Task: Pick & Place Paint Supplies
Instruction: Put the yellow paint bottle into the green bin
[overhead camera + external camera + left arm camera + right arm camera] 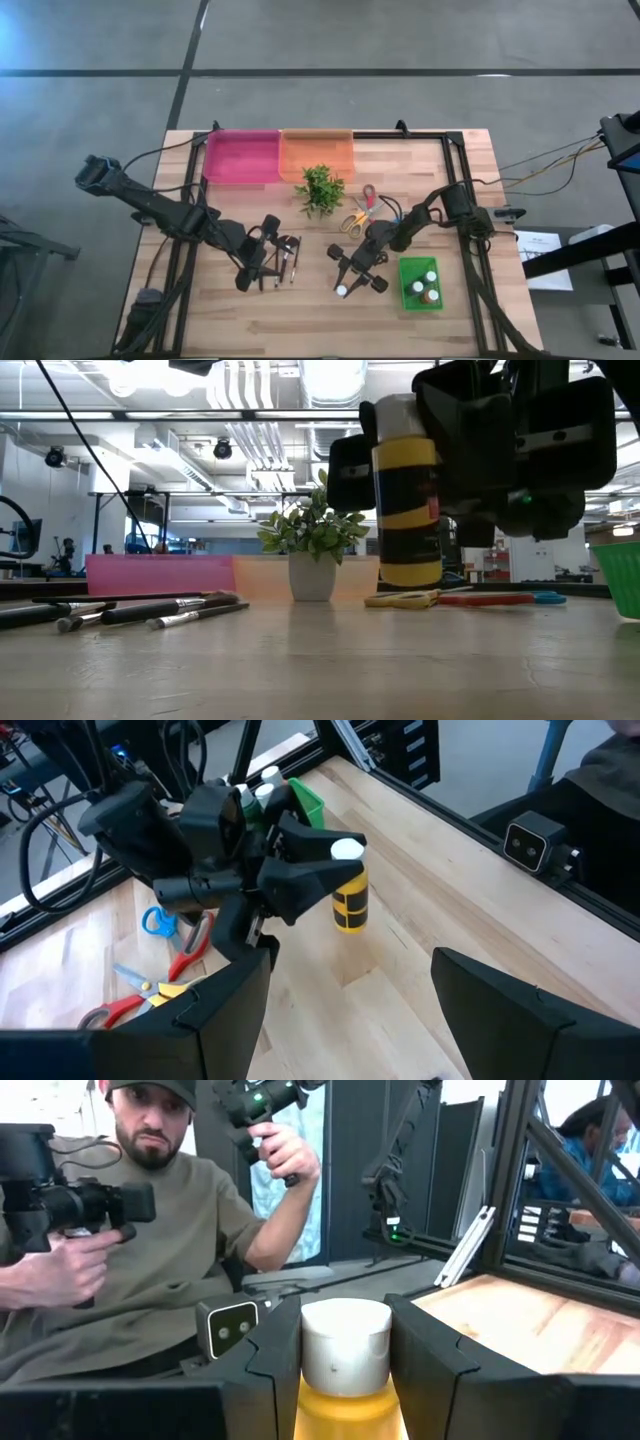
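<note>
Wooden slatted surface (300, 310) under my rig carries several dark-handled brushes (284, 258) beside my spread left pincer (256, 257), while my right pincer (352, 277) pinches one white-capped yellow paint bottle (408, 500) upright above it.

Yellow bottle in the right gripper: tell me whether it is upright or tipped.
Upright. The bottle hangs vertical, white cap up, clamped between the right gripper's fingers, its base clear of the table.
</note>
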Controlling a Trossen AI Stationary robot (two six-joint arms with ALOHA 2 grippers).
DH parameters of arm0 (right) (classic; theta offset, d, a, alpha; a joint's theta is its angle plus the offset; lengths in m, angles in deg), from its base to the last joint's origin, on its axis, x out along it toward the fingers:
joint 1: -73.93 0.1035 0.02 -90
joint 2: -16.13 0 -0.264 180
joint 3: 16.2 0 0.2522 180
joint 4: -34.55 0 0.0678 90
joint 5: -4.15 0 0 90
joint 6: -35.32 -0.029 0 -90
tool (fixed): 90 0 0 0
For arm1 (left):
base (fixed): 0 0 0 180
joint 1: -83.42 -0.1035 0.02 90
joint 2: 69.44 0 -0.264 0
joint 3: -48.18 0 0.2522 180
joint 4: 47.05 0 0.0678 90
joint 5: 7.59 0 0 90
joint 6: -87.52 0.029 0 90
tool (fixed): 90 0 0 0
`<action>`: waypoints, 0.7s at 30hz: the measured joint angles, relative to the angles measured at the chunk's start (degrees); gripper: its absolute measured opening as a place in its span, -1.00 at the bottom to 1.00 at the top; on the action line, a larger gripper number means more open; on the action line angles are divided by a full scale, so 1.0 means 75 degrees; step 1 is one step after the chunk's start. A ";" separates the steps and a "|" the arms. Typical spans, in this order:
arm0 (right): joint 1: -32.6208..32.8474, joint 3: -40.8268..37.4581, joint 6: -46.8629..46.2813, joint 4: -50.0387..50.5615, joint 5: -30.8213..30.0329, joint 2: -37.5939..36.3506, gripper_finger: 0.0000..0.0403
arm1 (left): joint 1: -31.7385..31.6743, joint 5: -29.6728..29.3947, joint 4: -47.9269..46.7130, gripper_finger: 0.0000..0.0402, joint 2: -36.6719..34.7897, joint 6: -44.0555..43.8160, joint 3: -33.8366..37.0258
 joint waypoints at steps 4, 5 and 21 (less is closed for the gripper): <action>0.0000 -0.0003 0.0040 -0.0020 -0.0001 0.0098 -0.45 | 0.0000 0.0000 -0.0001 0.43 0.0000 0.0000 0.0000; 0.0000 -0.0003 0.0040 -0.0015 -0.0001 0.0138 -0.45 | 0.0000 0.0000 0.0000 0.43 0.0000 0.0000 0.0000; -0.0006 0.0181 0.0042 -0.0023 -0.0083 0.0508 -0.45 | 0.0000 0.0000 -0.0001 0.43 0.0002 -0.0009 0.0000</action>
